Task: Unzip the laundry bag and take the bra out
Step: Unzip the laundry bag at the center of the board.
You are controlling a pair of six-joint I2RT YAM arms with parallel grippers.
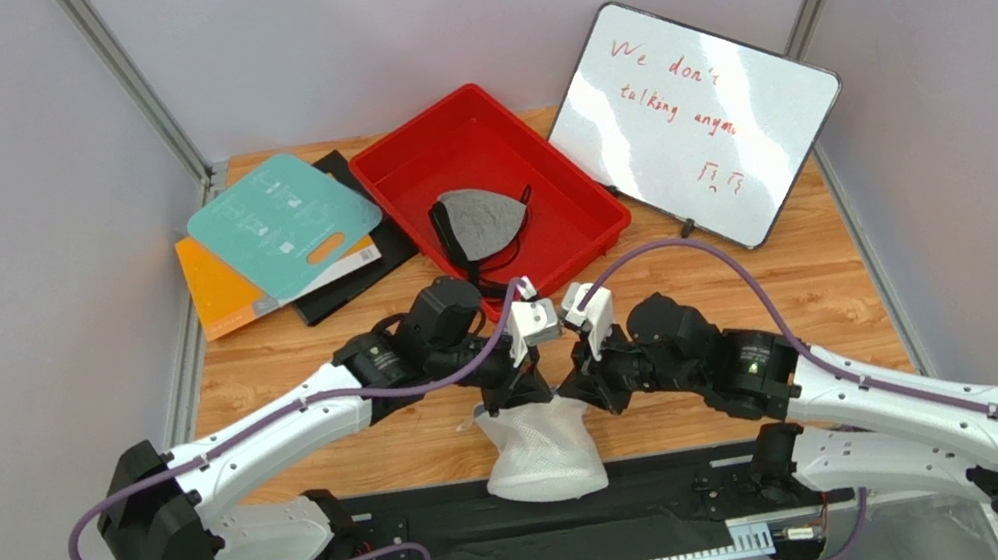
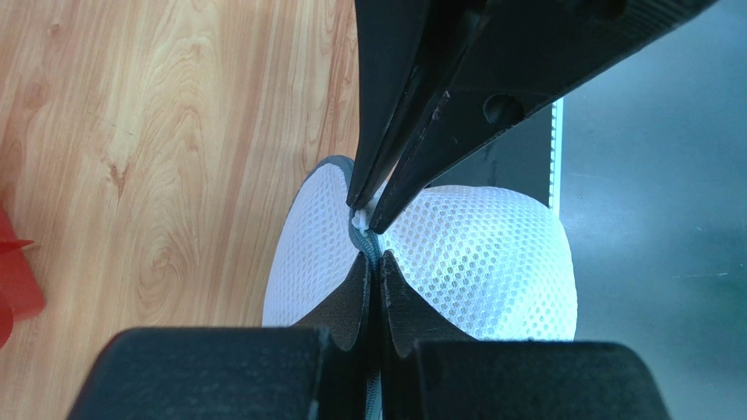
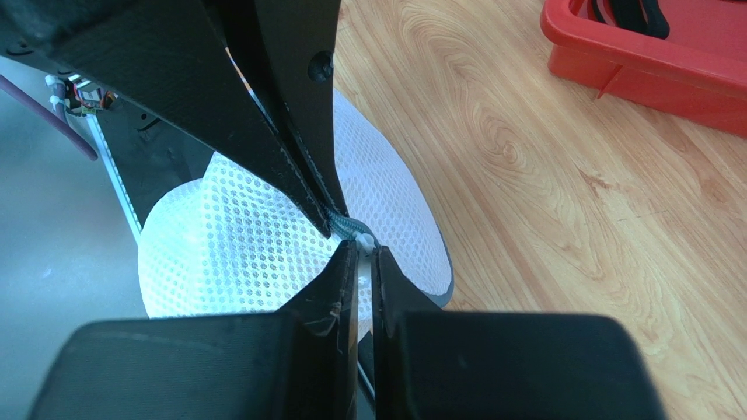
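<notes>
Two arms reach in from the near corners of the desk [image 1: 824, 271] and meet at its near edge. Far left at the back lies a stack of flat teal, orange and black boards [image 1: 278, 241]. The left arm [image 1: 272, 432] rises from its base at the lower left, runs low across the wood, and bends down at the wrist. The left pincer [image 2: 379, 261] is closed tight on the grey zipper band [image 3: 443, 278] along the top of the laundry bag [image 1: 545, 455]. That white mesh pouch sits in the middle between the two arms, its lower part over the black strip [image 1: 393, 518] at the desk's front edge. What lies inside the mesh cannot be made out. From the other side the right arm [image 1: 860, 395] mirrors the left, with its elbow low and its wrist tipped down toward the same spot. The right pincer [image 3: 366, 254] is drawn in narrow, nipping a small white tab at the zipper, tip to tip with the left one. Behind them stands a red tray [image 1: 474, 90] holding a grey bra [image 1: 481, 222] with black straps. Farthest right, a whiteboard [image 1: 692, 119] with red writing leans against the back.
</notes>
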